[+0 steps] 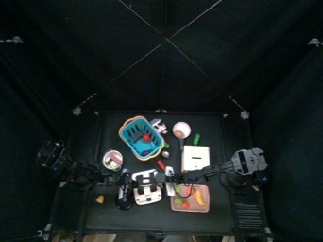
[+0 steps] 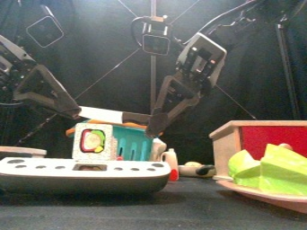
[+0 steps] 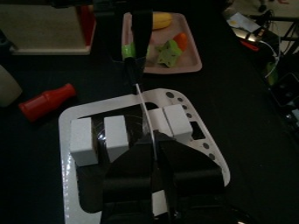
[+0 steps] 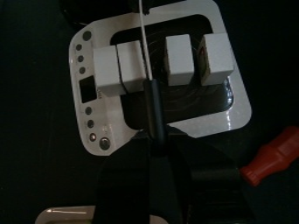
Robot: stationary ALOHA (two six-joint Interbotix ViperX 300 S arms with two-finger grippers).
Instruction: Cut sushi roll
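Observation:
A sushi roll (image 3: 117,133) lies across a white toy stove (image 3: 193,144) at the table's front middle (image 1: 142,198). In the front view its cut face (image 2: 92,141) shows a green and yellow centre. A thin knife (image 4: 142,44) reaches from my right gripper (image 4: 152,144) over the roll (image 4: 176,63), edge-on, with its dark handle between the jaws. The blade also shows in the left wrist view (image 3: 142,114). My left gripper (image 3: 158,188) hangs low over the stove's left end, close to the roll.
A red bottle (image 3: 47,101) lies beside the stove. A pink plate (image 1: 190,198) with green food stands right of it. A teal basket (image 1: 142,137), a white box (image 1: 194,157) and a pink cup (image 1: 180,128) stand behind.

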